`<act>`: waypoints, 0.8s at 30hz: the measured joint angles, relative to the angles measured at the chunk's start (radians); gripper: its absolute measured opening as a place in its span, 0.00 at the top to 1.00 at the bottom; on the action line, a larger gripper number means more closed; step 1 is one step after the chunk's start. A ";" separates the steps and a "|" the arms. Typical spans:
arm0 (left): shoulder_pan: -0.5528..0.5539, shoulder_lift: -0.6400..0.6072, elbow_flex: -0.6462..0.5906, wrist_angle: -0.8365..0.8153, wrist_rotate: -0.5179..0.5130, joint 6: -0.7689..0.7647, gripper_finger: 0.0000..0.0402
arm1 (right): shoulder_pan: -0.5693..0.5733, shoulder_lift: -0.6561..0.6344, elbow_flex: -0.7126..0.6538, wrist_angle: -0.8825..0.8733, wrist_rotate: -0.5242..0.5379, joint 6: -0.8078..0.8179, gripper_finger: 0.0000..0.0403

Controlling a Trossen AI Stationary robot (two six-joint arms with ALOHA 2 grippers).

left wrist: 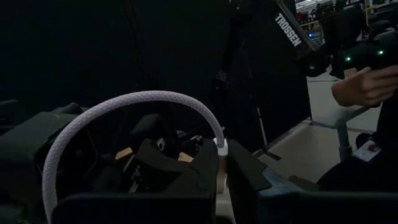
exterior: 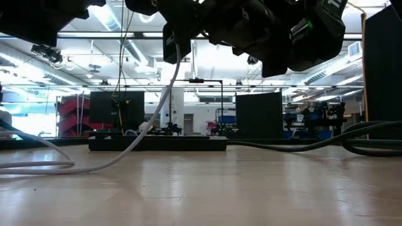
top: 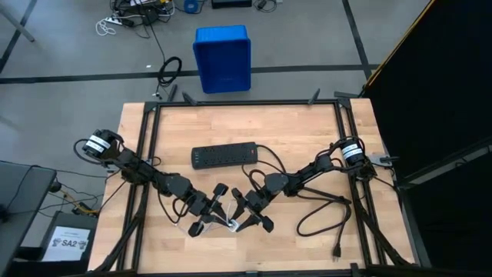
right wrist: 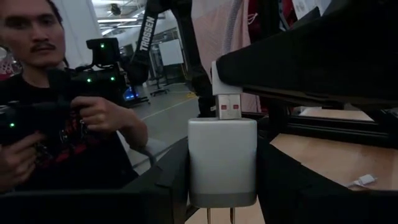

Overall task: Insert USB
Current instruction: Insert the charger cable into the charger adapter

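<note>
Both grippers meet well above the near middle of the table, in front of the power strip.

Left gripper is clamped shut on the plug end of the USB — the left wrist view shows the whitish braided cable arcing over and down into the white plug collar pinched between its fingers. From there the cable hangs down off the gripper and trails along the tabletop in the low view.

Right gripper is closed on the white adapter, held upright between its two dark fingers, prongs pointing down. The metal USB plug sits right at the adapter's top face, touching or just entering the port; can't tell how deep it is.

Thick black cord loops on the table by the right arm, apart from the grippers. Blue bin on the floor beyond the table.

A person sits past the table edge, hands on dark controller handles with green lights.
</note>
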State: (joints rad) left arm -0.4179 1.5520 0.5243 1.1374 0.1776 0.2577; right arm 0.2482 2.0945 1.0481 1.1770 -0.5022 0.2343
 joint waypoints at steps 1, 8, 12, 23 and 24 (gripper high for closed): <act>0.000 0.000 0.000 0.001 0.000 0.000 1.00 | -0.001 0.000 0.004 -0.001 -0.001 0.002 0.72; -0.001 -0.002 0.000 0.005 0.019 0.003 1.00 | -0.002 0.001 0.050 -0.067 -0.008 -0.007 0.72; -0.001 -0.002 0.000 -0.001 0.026 0.003 1.00 | -0.002 0.001 0.055 -0.075 -0.008 -0.009 0.72; -0.001 -0.003 0.000 -0.026 0.005 0.011 1.00 | -0.001 0.002 0.055 -0.066 0.013 0.004 0.72; -0.001 -0.003 0.000 -0.026 0.003 0.019 1.00 | 0.000 0.002 0.055 -0.062 0.018 0.006 0.72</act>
State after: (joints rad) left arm -0.4191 1.5494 0.5247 1.1118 0.1810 0.2764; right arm 0.2478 2.0964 1.1030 1.1149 -0.4845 0.2398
